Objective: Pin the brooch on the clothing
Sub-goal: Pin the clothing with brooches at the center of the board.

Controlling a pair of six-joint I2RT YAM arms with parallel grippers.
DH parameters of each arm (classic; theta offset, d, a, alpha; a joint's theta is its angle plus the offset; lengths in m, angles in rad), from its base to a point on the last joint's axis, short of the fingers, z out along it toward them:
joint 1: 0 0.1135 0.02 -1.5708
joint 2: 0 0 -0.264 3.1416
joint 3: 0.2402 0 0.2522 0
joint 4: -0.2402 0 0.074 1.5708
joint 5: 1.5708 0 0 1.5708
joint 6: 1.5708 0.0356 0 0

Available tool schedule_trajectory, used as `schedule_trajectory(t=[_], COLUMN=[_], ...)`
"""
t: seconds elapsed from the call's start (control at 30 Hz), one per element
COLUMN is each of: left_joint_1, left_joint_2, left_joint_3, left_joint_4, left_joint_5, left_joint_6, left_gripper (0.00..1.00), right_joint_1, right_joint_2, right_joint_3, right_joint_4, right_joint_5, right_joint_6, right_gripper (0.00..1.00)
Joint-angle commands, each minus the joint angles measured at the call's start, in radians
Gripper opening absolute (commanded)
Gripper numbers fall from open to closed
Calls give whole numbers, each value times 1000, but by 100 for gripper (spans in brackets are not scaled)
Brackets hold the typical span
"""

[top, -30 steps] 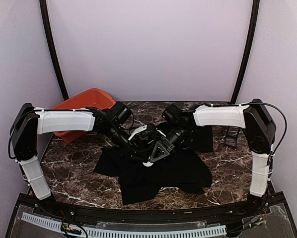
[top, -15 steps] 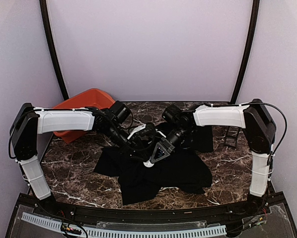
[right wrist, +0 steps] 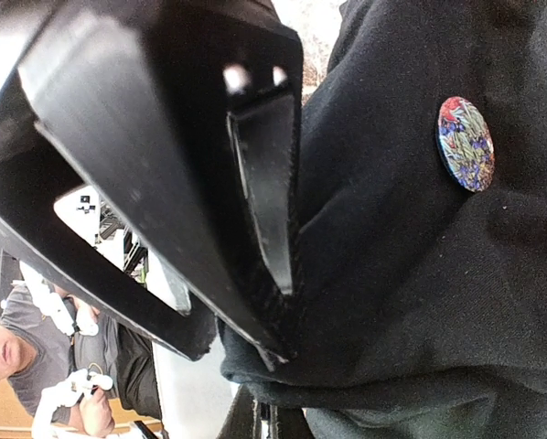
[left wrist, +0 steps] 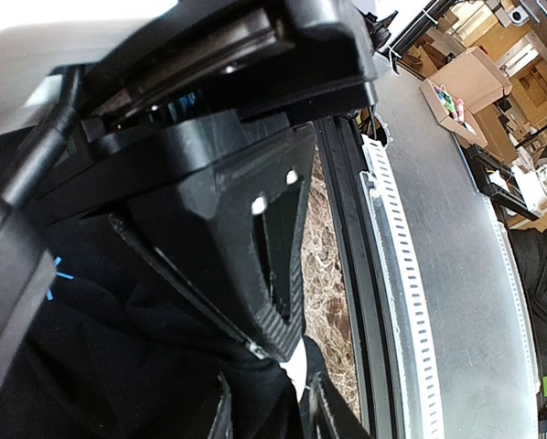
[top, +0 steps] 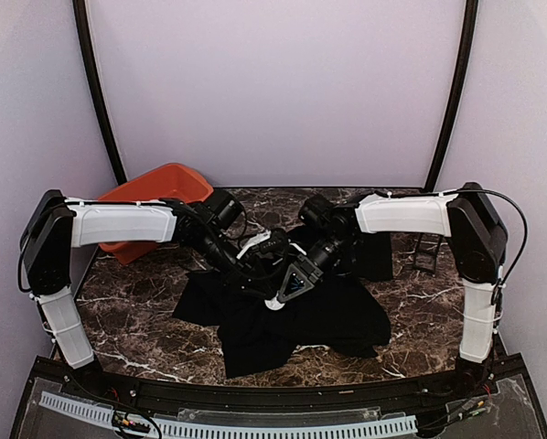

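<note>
The clothing [top: 333, 320] is a black T-shirt spread on the marble table. Both grippers meet over its upper middle. In the right wrist view the brooch [right wrist: 466, 144], a small round disc with a multicoloured face, sits flat on the black fabric [right wrist: 411, 302], up and to the right of my fingers. My right gripper [right wrist: 266, 422] is shut on a bunched fold of the shirt. My left gripper [left wrist: 269, 412] is part open at another fold of the black cloth [left wrist: 127, 366], with a white scrap showing between its fingers. The light-blue print [left wrist: 54, 274] shows at the left.
An orange bin [top: 155, 197] stands at the back left, beside the left arm. A small black stand [top: 426, 251] is at the right edge, near the right arm. The table's front rail [left wrist: 392, 274] runs well in front of the left gripper.
Both grippers have stayed together over the shirt, shifting only very slightly. The shirt lies as before.
</note>
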Motion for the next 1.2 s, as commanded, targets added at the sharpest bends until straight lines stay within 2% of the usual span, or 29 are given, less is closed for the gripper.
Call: schedule_trajectory(t=[0.0, 0.47, 0.9, 1.17], left_joint_1=[-23, -33, -45, -66], left_joint_2=[10, 13, 18, 33], left_joint_3=[7, 8, 9, 26], left_joint_4=[-7, -3, -3, -56], left_joint_5=[13, -15, -1, -52], left_joint_6=[-14, -12, -9, 25], left_gripper=[28, 24, 24, 24], right_joint_1=[-1, 2, 4, 4], right_joint_2=[18, 17, 25, 35], right_joint_3=[21, 26, 33, 41], right_joint_4=[2, 0, -1, -3], right_joint_5=[-6, -23, -16, -11], right_joint_6=[-7, -7, 4, 10], right_gripper=[0, 0, 0, 0])
